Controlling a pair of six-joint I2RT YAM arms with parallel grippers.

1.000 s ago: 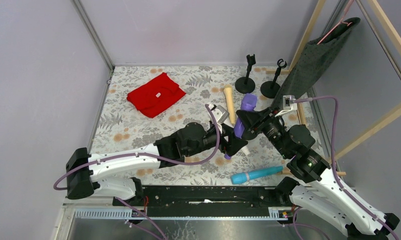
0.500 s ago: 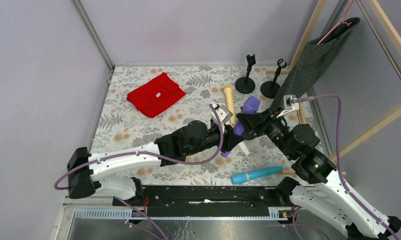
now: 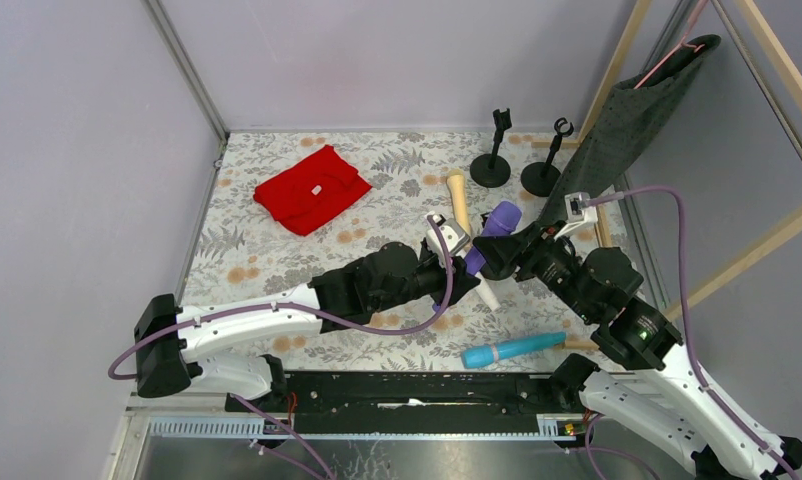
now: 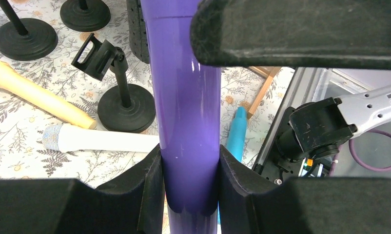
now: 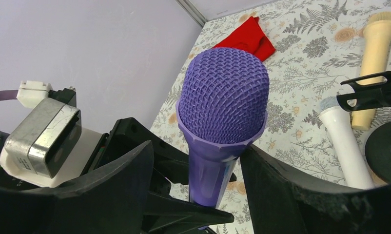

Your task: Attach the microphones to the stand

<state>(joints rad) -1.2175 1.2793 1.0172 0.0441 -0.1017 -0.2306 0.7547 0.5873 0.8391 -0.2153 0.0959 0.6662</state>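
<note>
Left pincer (image 4: 188, 165) is clamped on the handle of the purple microphone (image 3: 501, 220), which is held clear of the bench (image 3: 267, 262), head pointing toward the far stands (image 3: 490, 172). Right pincer (image 5: 198, 161) straddles the neck below the head, fingers parted, with a gap visible on one side.

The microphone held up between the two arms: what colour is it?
Purple, head and handle alike. The microphone shows best in the right wrist view.

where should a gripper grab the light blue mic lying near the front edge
Grip the light blue microphone by its slim handle near mid-length, coming straight down from above and closing across its width. It lies flat on the floral table with its long sides exposed, and the handle looks narrower than the thicker head end.
</note>
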